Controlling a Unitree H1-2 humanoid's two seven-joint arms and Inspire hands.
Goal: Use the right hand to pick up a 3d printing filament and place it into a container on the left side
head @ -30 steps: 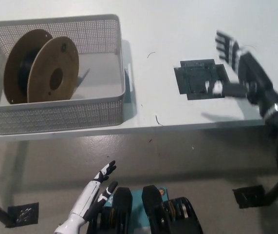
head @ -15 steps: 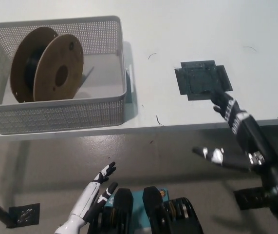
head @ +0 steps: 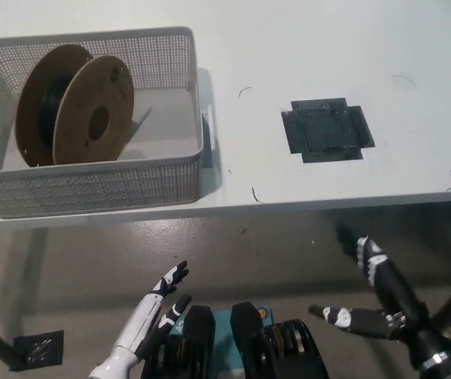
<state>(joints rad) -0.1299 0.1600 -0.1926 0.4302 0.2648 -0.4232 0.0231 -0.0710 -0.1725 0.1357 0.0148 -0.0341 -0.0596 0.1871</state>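
Your table (head: 320, 47) lies open across its whole right half; only a flat dark patch (head: 326, 130) marks it, offering no hindrance. At the left, the mesh basket (head: 91, 185) raises walls on all sides, so you enter from above. Inside, the upright filament spool (head: 71, 106) fills the left and middle; free room remains in the basket's right part. Your right hand (head: 371, 296) and left hand (head: 158, 308), fingers spread, hang below the table's near edge, with open floor (head: 272, 253) between.
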